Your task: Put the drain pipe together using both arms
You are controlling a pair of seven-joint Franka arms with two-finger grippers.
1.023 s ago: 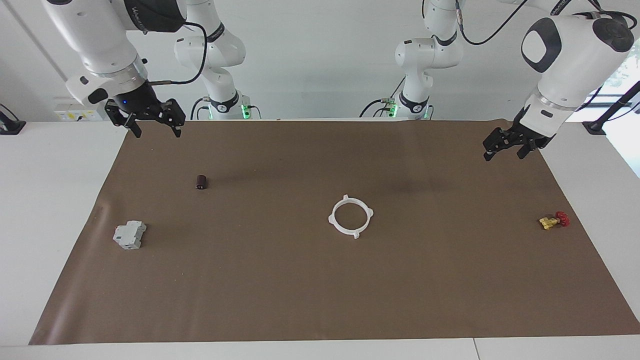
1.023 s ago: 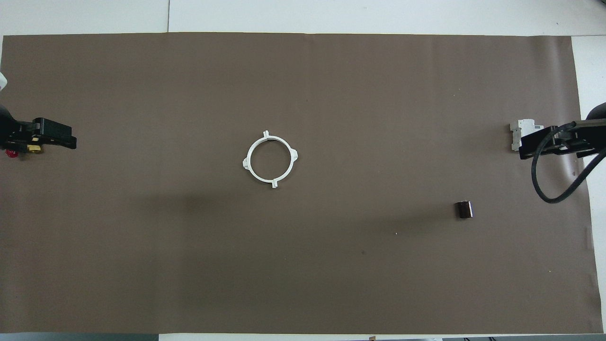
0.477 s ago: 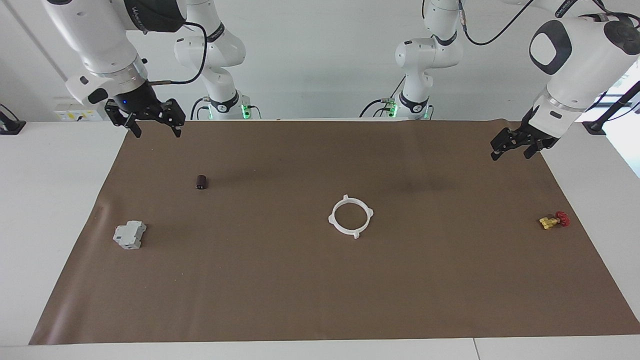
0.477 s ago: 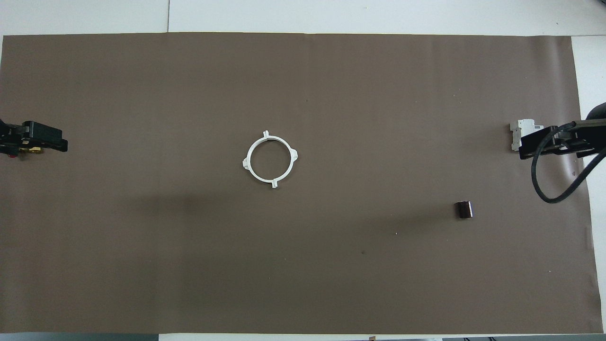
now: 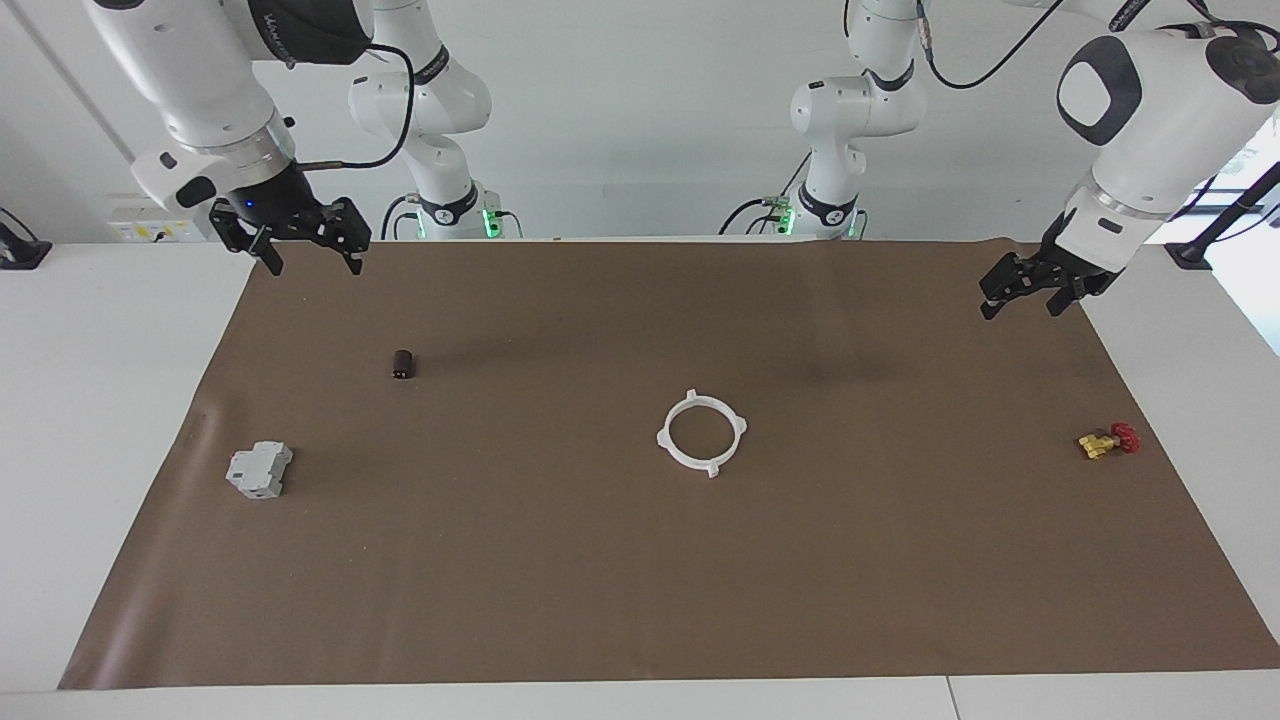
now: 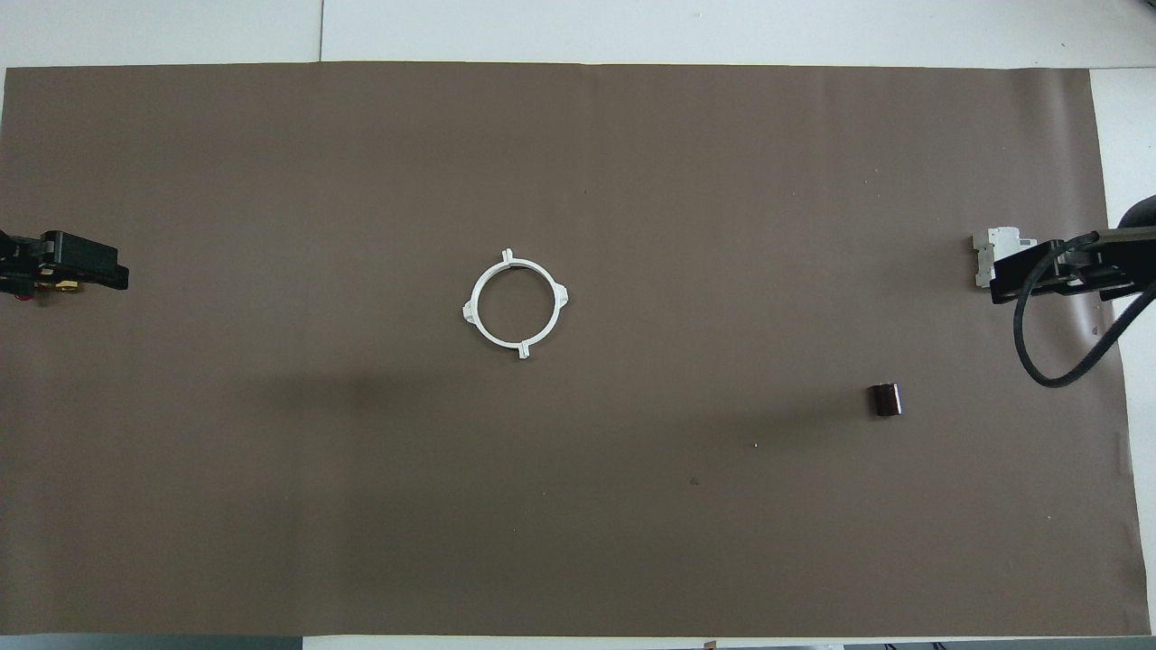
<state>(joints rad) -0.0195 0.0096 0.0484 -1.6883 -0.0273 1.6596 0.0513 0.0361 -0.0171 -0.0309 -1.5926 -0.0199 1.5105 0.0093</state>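
The drain pipe (image 5: 702, 432) lies flat in the middle of the brown mat as one white ring with four small tabs; it also shows in the overhead view (image 6: 515, 304). No gripper touches it. My left gripper (image 5: 1019, 308) hangs open and empty in the air over the mat's edge at the left arm's end, and it shows at the overhead view's edge (image 6: 99, 271). My right gripper (image 5: 312, 266) hangs open and empty over the mat's edge at the right arm's end, and it also shows in the overhead view (image 6: 1011, 284).
A grey blocky box (image 5: 259, 470) and a small dark cylinder (image 5: 403, 364) lie toward the right arm's end. A small red and yellow valve (image 5: 1108, 440) lies toward the left arm's end. The brown mat (image 5: 640, 600) covers the white table.
My left gripper has drawn back a little toward the left arm's end of the table. The right arm and the ring have not moved.
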